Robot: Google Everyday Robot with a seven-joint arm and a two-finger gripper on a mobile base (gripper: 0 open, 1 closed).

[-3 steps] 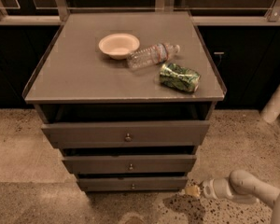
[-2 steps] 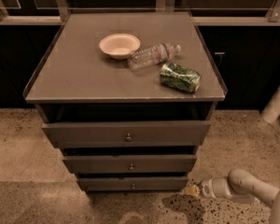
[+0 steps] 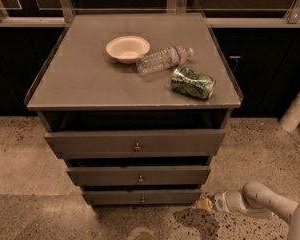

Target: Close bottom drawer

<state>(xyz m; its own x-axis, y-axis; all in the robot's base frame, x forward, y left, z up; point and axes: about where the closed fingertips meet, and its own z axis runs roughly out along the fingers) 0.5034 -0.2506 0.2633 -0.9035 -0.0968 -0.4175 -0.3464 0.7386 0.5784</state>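
The bottom drawer (image 3: 142,197) is the lowest and narrowest of three dark grey-brown fronts, with a tiny round knob (image 3: 143,199) at its centre. It stands slightly out from the cabinet, with a dark gap above it. My gripper (image 3: 202,203) is low near the floor, just right of the drawer's right end, at the end of a white arm (image 3: 260,201) that comes in from the lower right. It holds nothing that I can see.
The middle drawer (image 3: 139,176) and the top drawer (image 3: 136,143) also stand out. On the cabinet top (image 3: 80,79) lie a cream bowl (image 3: 127,48), a plastic bottle (image 3: 164,59) and a crumpled green can (image 3: 192,82). Speckled floor (image 3: 20,149) surrounds the cabinet.
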